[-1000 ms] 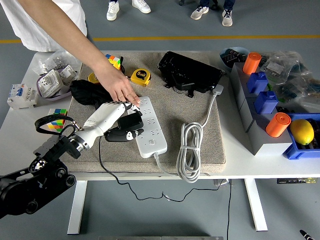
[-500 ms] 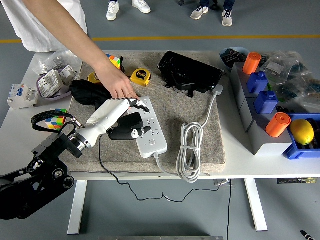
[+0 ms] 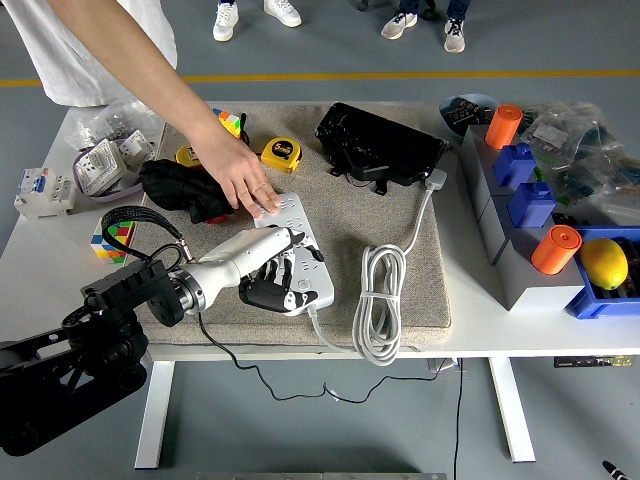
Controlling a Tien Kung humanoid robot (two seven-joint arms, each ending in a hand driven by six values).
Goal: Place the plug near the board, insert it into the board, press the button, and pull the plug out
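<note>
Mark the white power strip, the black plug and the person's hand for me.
White power strip (image 3: pixel 318 283): head view, bare near end.
Black plug (image 3: pixel 262 293): head view, body in the left hand (image 3: pixel 262 262).
Person's hand (image 3: pixel 240 177): head view, back of hand.

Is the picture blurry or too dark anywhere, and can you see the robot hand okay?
Head view: bright, even light, soft shadows, no strong glare. The power strip and coiled cable look sharp. The left robot hand is a little soft at its fingers, and it hides the black plug partly. A person's hand rests on the strip's far end, sharp too.
</note>
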